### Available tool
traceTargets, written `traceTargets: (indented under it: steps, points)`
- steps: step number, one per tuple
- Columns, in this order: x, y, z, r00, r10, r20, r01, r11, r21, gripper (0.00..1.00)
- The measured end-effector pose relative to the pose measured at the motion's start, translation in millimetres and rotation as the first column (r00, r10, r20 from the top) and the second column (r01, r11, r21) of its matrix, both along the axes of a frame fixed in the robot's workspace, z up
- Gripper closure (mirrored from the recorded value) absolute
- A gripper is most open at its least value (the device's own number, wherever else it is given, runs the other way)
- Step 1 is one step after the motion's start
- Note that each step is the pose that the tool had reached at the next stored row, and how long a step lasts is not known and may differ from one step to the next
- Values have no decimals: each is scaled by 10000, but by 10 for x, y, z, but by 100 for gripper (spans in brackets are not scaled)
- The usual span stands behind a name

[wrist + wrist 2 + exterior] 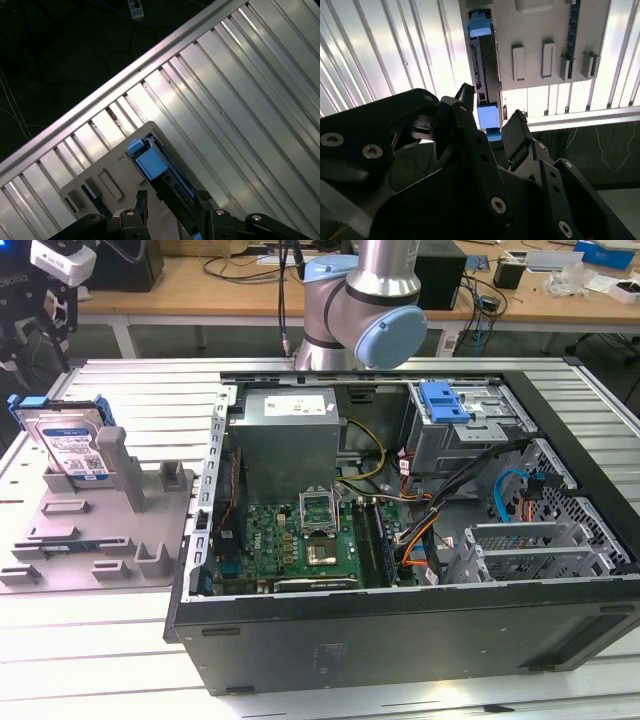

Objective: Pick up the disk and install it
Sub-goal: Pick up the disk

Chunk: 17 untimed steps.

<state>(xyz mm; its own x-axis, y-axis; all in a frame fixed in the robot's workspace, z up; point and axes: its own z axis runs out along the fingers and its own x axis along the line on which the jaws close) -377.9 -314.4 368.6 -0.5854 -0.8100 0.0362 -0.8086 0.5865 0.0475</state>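
The released claw point(491, 104) hovers over the upright disk point(485, 70) (judged stiff, dense, shock-sensitive, smooth-sided): grip squarely across both flat faces.

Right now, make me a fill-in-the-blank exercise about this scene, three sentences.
1. In the exterior view, the disk stands on edge in a grey fixture at that view's ___ of the open computer case.
2. The disk's carrier frame is ___.
3. In the second wrist view, the gripper has its jaws ___, one finger on each side of the disk.
Missing words: left; blue; open.
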Motion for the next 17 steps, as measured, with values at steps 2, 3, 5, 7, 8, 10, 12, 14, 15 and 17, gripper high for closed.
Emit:
traceTargets:
  steps: [2, 3, 5, 7, 8, 10, 12, 14, 15, 17]
  points:
    - [0, 0, 0, 9990, 436, 0, -436, 9990, 2, 50]
    - [0, 0, 0, 9968, 801, 0, -801, 9968, 2, 50]
    - [0, 0, 0, 9928, 1201, 0, -1201, 9928, 2, 50]
    - [0, 0, -1, 9868, 1618, 1, -1618, 9868, 3, 50]
    - [0, 0, -1, 9830, 1834, 0, -1834, 9830, 3, 50]
    - [0, 0, -3, 9746, 2240, 1, -2240, 9746, 3, 50]
    - [0, 0, -6, 9614, 2753, 0, -2753, 9614, 3, 50]
    - [0, 0, -9, 9446, 3284, 0, -3284, 9446, 3, 50]
    - [0, 0, -11, 9359, 3524, 1, -3524, 9359, 3, 50]
    - [0, 0, -13, 9162, 4008, 0, -4008, 9162, 3, 50]
